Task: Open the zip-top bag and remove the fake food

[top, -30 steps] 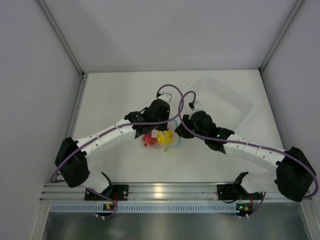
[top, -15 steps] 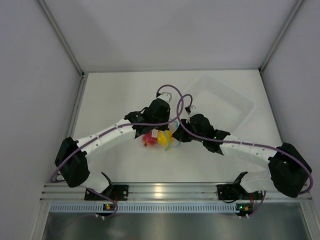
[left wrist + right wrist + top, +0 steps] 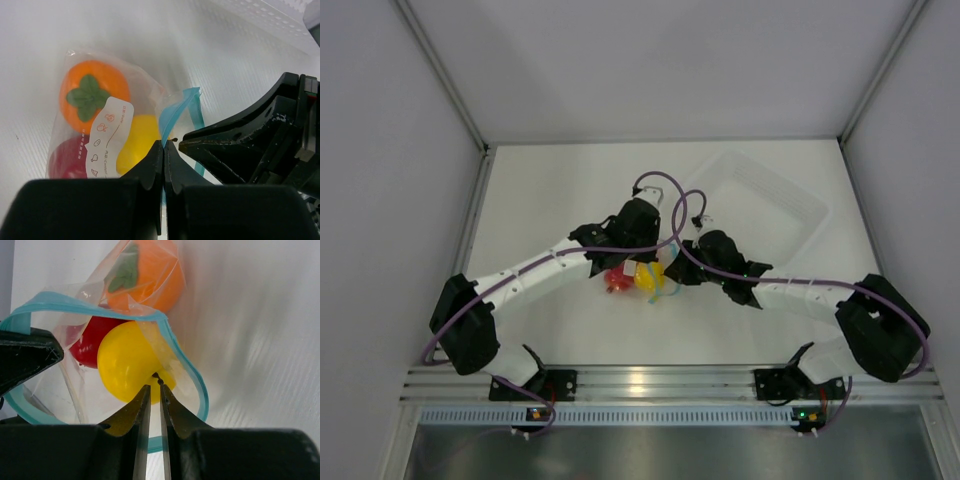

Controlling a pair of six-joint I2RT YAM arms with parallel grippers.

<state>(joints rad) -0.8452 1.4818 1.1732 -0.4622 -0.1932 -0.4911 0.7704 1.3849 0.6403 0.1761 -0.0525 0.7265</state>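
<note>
The zip-top bag [image 3: 642, 277] lies mid-table, its light blue zip strip [image 3: 186, 362] gaping in a loop. Inside sits the fake food: a yellow fruit [image 3: 125, 365], a red one [image 3: 92, 342] and an orange one with a green top [image 3: 92, 90]. My left gripper [image 3: 164, 145] is shut on one side of the zip strip [image 3: 175, 112]. My right gripper [image 3: 154, 386] reaches into the bag's mouth from the other side. Its jaws are almost together and empty, just short of the stem end of the yellow fruit. In the top view both grippers, left [image 3: 642, 262] and right [image 3: 670, 272], meet at the bag.
A larger rigid clear tray [image 3: 760, 195] stands at the back right, just behind the right arm. A white label [image 3: 107, 137] covers part of the bag. Purple cables loop above both wrists.
The right arm has swung left, pushing its gripper further into the bag's mouth, and its jaws have narrowed. The left gripper and the bag have stayed put.
</note>
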